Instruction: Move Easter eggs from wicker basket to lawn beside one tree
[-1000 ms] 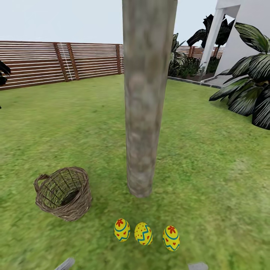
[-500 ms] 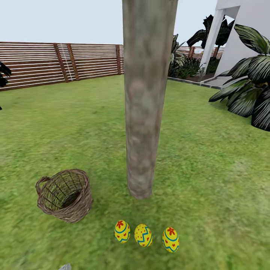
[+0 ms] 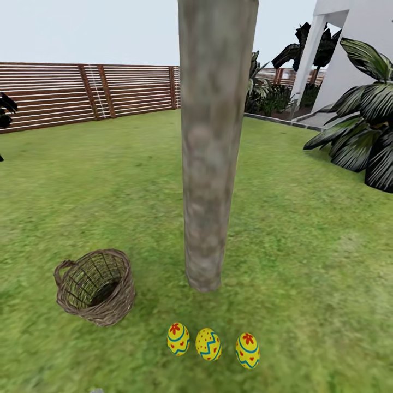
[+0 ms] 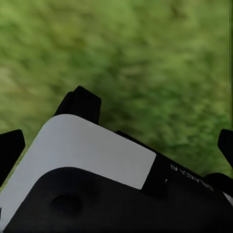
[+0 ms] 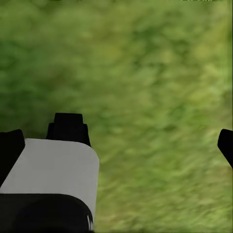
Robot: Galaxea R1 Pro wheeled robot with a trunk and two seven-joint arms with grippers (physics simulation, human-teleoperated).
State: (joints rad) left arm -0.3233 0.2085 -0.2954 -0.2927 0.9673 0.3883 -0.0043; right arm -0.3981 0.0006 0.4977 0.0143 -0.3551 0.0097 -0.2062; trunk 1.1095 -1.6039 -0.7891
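Observation:
Three yellow Easter eggs lie in a row on the lawn just in front of the tree's thick grey-beige trunk: a left egg, a middle egg and a right egg. To the left of the trunk stands the brown wicker basket, tilted, with nothing showing inside. My left gripper is open over grass, its dark fingertips far apart. My right gripper is likewise open over bare grass, one fingertip at the frame's edge.
A brown slat fence bounds the garden at the back left. Broad-leaved palm-like plants and a white house stand at the right. A white and black part of my own body fills the near side of the left wrist view.
The grey arm tips at the head view's bottom edge have slipped almost out of sight. The picture has shifted slightly; eggs, basket and tree stay put on the lawn.

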